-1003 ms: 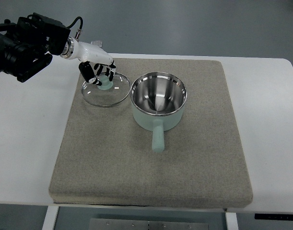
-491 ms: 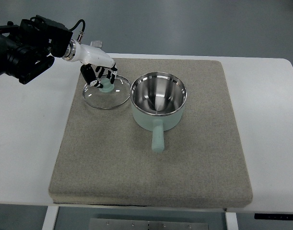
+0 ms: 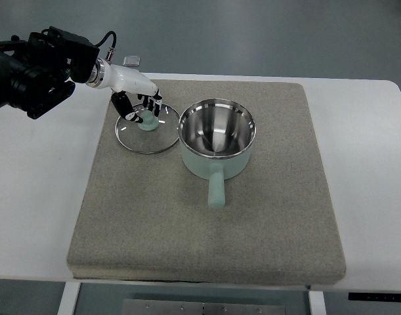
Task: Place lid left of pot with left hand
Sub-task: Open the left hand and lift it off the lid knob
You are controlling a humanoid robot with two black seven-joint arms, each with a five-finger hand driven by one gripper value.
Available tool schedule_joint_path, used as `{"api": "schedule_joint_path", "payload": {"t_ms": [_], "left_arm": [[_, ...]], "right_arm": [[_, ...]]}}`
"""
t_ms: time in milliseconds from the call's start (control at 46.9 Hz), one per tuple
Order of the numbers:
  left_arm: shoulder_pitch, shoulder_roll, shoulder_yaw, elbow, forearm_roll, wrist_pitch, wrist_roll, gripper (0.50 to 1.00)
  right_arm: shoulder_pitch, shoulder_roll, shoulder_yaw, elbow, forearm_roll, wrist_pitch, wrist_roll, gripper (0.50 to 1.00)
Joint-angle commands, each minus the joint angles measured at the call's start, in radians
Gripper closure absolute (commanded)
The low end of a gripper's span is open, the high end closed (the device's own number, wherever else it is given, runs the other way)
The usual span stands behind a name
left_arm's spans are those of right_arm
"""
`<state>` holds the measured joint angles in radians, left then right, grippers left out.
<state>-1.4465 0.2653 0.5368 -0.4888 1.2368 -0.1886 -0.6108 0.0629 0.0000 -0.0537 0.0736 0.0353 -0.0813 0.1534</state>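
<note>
The glass lid with its pale green knob lies flat on the grey mat. It sits just left of the mint green pot, rim almost touching the pot's rim. My left hand hovers over the lid's far side, just behind the knob. Its dark fingers are spread, and the knob shows free below them. The pot is open and empty, with its handle pointing toward me. The right arm does not show.
The mat covers most of a white table. My left arm's dark housing fills the upper left corner. Bare mat lies in front of the lid and to the right of the pot.
The lid has settled from a slight tilt to flat on the mat, shifting a little toward the pot. My left hand's fingers have opened at the knob.
</note>
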Motion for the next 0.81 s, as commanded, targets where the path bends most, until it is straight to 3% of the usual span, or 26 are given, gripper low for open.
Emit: {"api": "schedule_joint_path", "payload": {"t_ms": [0, 128, 640, 789], "left_arm": [[0.003, 0.0, 0.0, -0.001, 0.001, -0.006, 0.0, 0.609], [0.005, 0.0, 0.0, -0.001, 0.0, -0.009, 0.0, 0.534], [-0.011, 0.018, -0.153, 0.016, -0.076, -0.009, 0.0, 0.51], [0.005, 0.005, -0.175, 0.102, -0.177, 0.001, 0.0, 0.508]], "right_arm": [[0.0, 0.0, 0.0, 0.0, 0.0, 0.0, 0.0, 0.579], [0.0, 0.0, 0.0, 0.0, 0.0, 0.0, 0.0, 0.579], [0.0, 0.0, 0.0, 0.0, 0.0, 0.0, 0.0, 0.579], [0.0, 0.0, 0.0, 0.0, 0.0, 0.0, 0.0, 0.579]]}}
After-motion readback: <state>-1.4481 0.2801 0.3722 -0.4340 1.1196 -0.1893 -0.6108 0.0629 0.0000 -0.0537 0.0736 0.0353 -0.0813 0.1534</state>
